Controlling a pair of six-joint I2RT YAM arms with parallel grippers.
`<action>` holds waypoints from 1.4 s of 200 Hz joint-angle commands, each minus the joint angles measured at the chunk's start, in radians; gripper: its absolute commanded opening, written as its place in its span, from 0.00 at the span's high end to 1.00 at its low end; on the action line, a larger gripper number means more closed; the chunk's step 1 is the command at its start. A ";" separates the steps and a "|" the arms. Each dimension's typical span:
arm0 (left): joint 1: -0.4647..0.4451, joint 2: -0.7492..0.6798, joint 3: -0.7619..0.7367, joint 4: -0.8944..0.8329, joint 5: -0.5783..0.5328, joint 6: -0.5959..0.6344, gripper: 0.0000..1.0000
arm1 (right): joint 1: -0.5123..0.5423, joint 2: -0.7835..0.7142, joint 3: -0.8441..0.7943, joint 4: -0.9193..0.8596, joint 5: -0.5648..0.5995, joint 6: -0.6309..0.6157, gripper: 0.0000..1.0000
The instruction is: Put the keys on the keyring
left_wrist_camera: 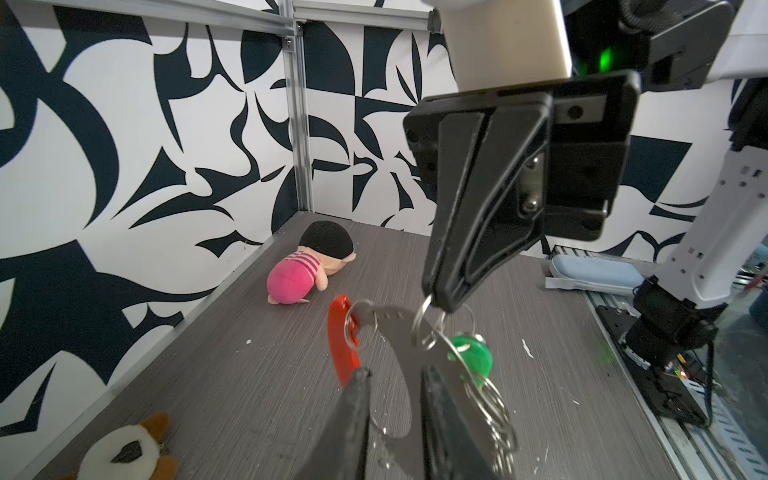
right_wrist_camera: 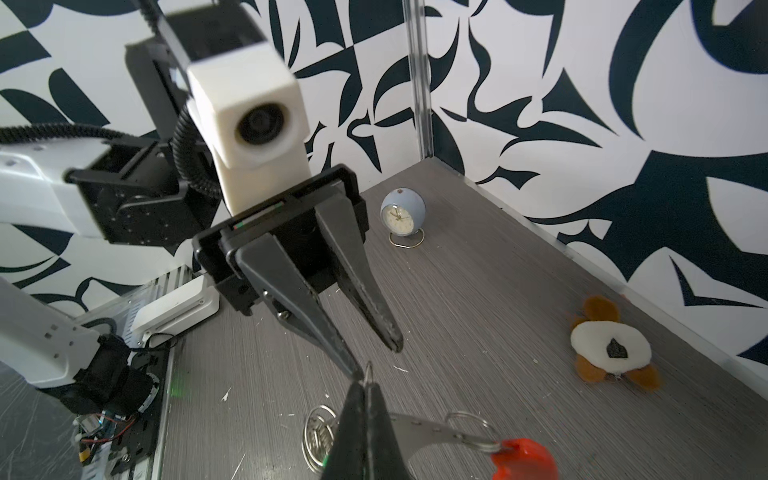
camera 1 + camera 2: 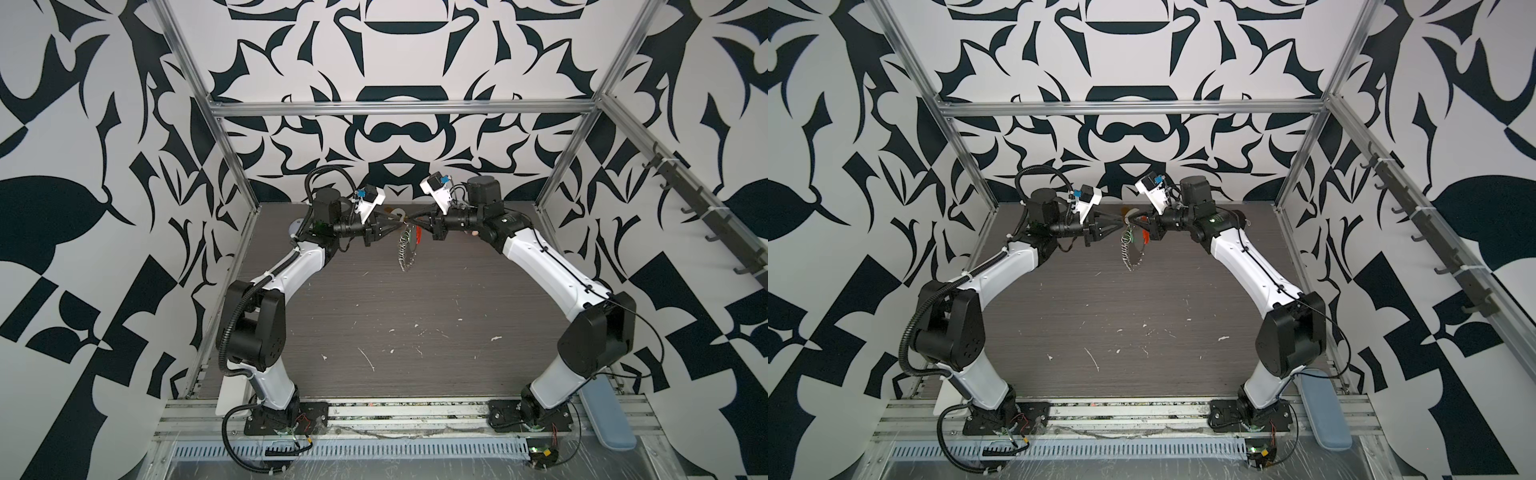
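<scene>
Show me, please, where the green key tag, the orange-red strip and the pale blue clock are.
green key tag (image 1: 478, 360), left wrist view, its plastic body.
orange-red strip (image 1: 338, 328), left wrist view, near its ringed end.
pale blue clock (image 2: 398, 219), right wrist view, its dial.

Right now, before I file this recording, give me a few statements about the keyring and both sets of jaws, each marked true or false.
1. The right jaws are shut on a ring of the keyring. True.
2. The left jaws are shut as well. False: they stand apart.
3. The keyring lies flat with nothing holding it. False: it hangs from the right jaws over the table.
4. A green tag sits among the keyring's rings. True.
5. The clock lies tipped on its side. False: it stands upright.
</scene>
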 commanded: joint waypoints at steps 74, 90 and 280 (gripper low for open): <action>0.000 0.011 0.154 -0.408 0.134 0.201 0.76 | 0.033 0.016 0.042 0.007 -0.041 -0.056 1.00; 0.000 0.016 0.162 -0.418 0.139 0.204 0.77 | 0.033 0.016 0.037 0.012 -0.039 -0.057 1.00; 0.023 0.110 0.314 -0.689 0.194 0.337 0.80 | 0.033 -0.003 0.035 0.017 -0.049 -0.046 1.00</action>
